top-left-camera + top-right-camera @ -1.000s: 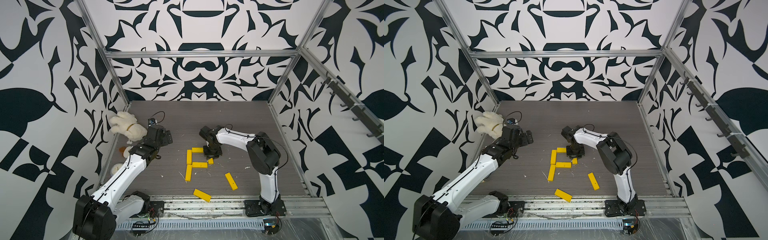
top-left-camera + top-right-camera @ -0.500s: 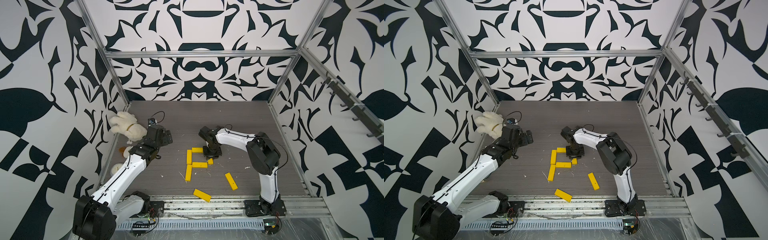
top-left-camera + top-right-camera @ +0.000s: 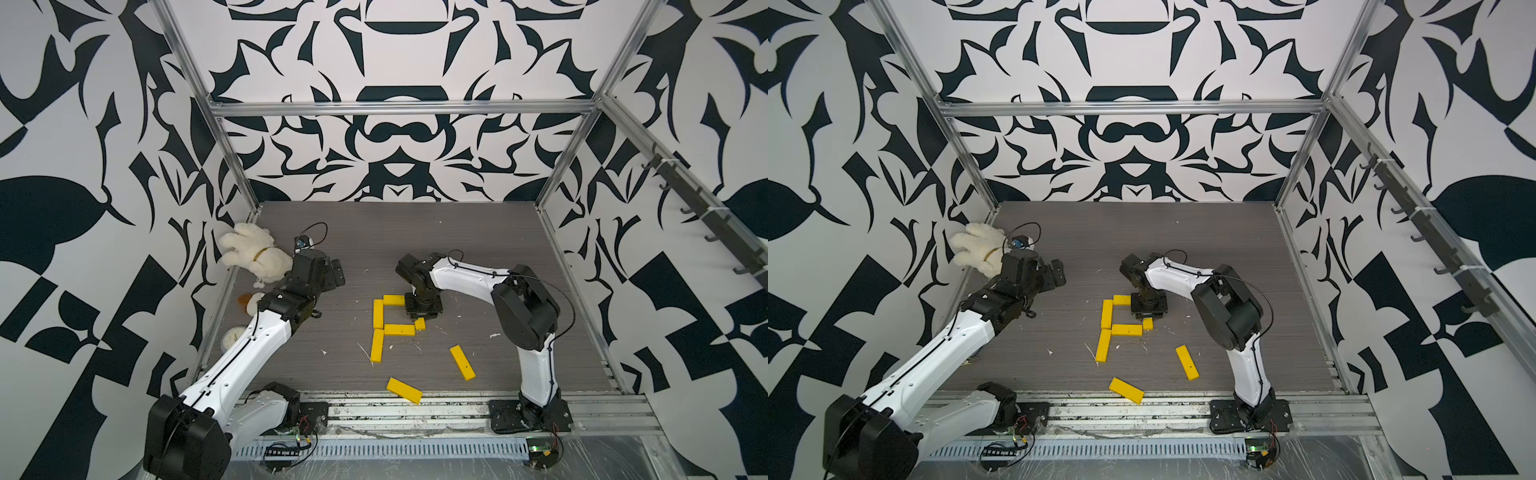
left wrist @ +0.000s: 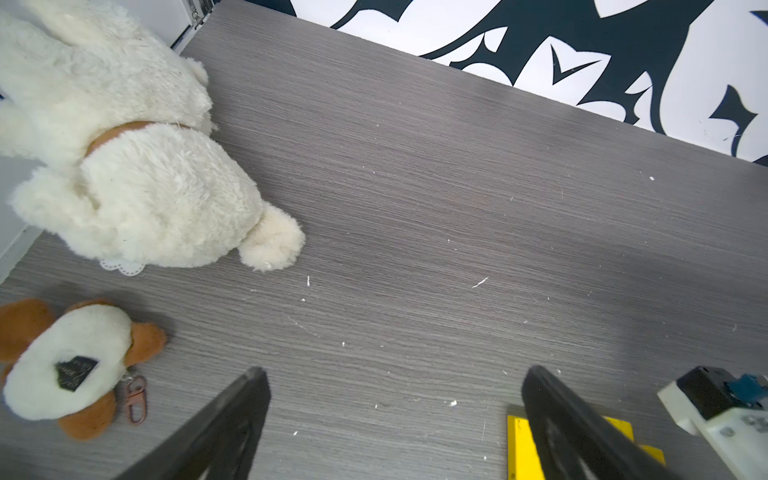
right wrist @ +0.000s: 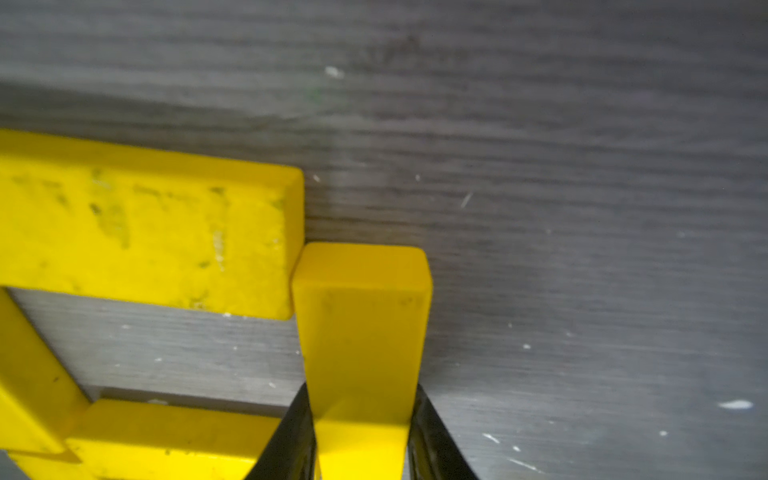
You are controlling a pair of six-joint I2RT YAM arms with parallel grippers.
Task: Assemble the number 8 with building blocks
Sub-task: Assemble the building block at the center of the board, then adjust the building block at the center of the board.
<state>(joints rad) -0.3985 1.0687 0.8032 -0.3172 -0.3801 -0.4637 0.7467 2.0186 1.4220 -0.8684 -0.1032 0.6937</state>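
Four yellow building blocks lie flat in an F shape that is part of the number 8: a top bar [image 3: 392, 300], two left uprights [image 3: 377, 313] [image 3: 377, 345] and a middle bar [image 3: 399, 330]. My right gripper [image 3: 423, 311] [image 3: 1148, 309] points down at the figure's upper right side. It is opening around a fifth block [image 5: 361, 316], whose far end touches the corner of the top bar [image 5: 145, 224]. Its fingers [image 5: 424, 415] stand beside both long sides. My left gripper [image 3: 332, 274] [image 4: 397, 374] hovers open and empty to the left of the figure.
Two loose yellow blocks [image 3: 462, 362] [image 3: 404, 390] lie near the front edge. A white plush toy [image 3: 253, 253] [image 4: 124, 166] and a small brown-and-white plush [image 4: 66, 365] sit by the left wall. White crumbs dot the grey floor [image 3: 415, 232].
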